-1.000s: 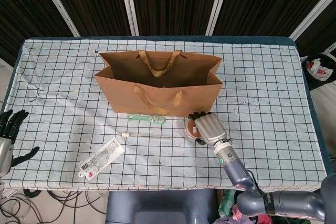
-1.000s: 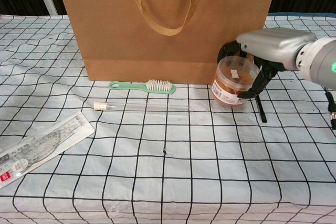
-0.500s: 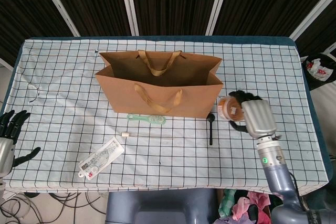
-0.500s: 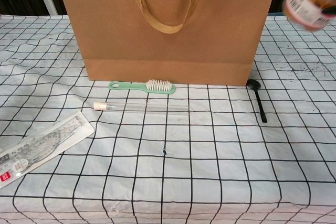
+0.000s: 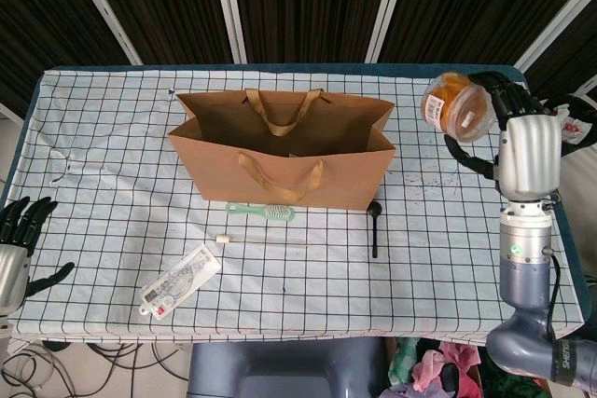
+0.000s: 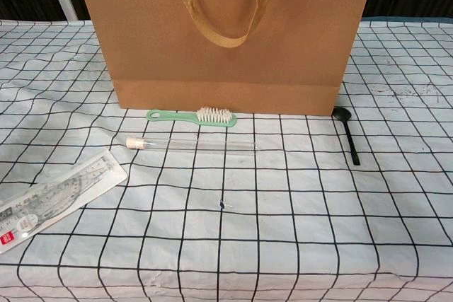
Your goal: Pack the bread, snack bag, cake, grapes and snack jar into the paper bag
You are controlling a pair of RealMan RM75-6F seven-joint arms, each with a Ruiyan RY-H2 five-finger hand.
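My right hand [image 5: 522, 142] is raised high at the right of the table and holds the snack jar [image 5: 455, 106], a clear tub with orange contents and a white label, tilted on its side. The jar hangs to the right of the open brown paper bag [image 5: 284, 151], which stands upright mid-table and fills the top of the chest view [image 6: 226, 33]. My left hand [image 5: 19, 249] hovers with fingers spread off the table's left front corner, holding nothing. Neither hand shows in the chest view. Bread, snack bag, cake and grapes are not visible on the table.
In front of the bag lie a green brush [image 5: 261, 211], a clear tube [image 5: 266, 240], a packaged ruler set [image 5: 179, 280] and a black spoon [image 5: 374, 226]. The same items show in the chest view: brush [image 6: 192, 115], tube [image 6: 191, 145], ruler pack [image 6: 53, 199], spoon [image 6: 348, 132].
My right hand lifted the snack jar from the table in front of the bag, up and to the right, uncovering the black spoon. The jar has left the chest view.
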